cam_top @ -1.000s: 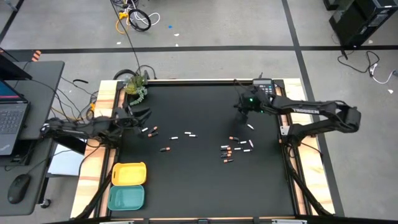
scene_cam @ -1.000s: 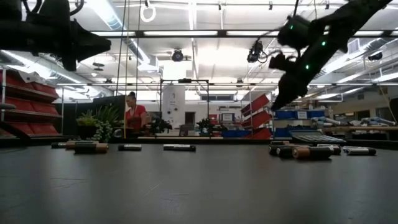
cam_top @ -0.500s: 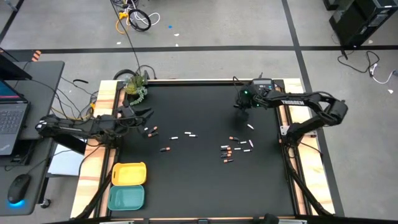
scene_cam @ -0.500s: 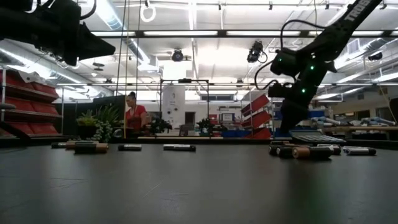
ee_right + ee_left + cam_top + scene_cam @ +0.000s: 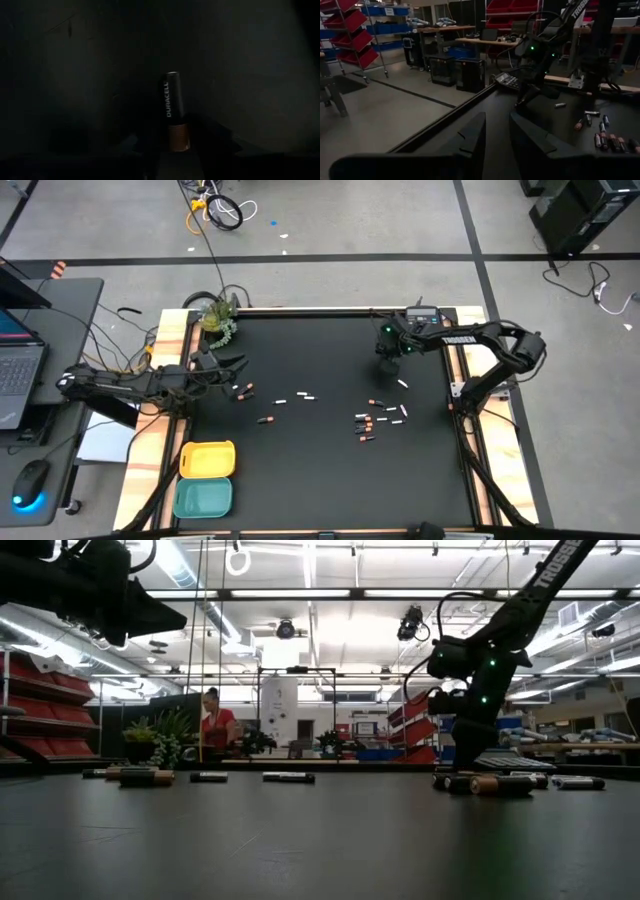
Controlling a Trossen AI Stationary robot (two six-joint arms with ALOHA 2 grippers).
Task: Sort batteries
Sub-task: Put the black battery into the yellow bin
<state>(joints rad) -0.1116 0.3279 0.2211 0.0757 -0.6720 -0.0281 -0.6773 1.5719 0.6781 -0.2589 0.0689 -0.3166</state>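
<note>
Small batteries lie scattered on the black mat: a loose row left of centre (image 5: 248,390), a cluster right of centre (image 5: 375,418), and one white battery (image 5: 403,383) alone. My right gripper (image 5: 388,356) hangs low over the mat's far right part and is shut on a black and copper battery (image 5: 174,112). My left gripper (image 5: 232,363) hovers level at the mat's left edge, open and holding nothing (image 5: 496,117). My right gripper pinches the battery's copper end (image 5: 178,139) between its two fingers. The fingers slant steeply down from the right, and the battery runs along them with its black end (image 5: 172,77) pointing away toward the mat. Whether that end touches the mat I cannot tell.
A calculator (image 5: 425,320) lies at the mat's far right corner, just behind my right gripper. A potted plant (image 5: 218,320) stands at the far left corner. A yellow tray (image 5: 207,458) and a teal tray (image 5: 203,497) sit on the mat's near left corner.
My right gripper has come down from well above the mat to just over it at the far right, tipping more steeply downward, with the battery still between its fingers.
</note>
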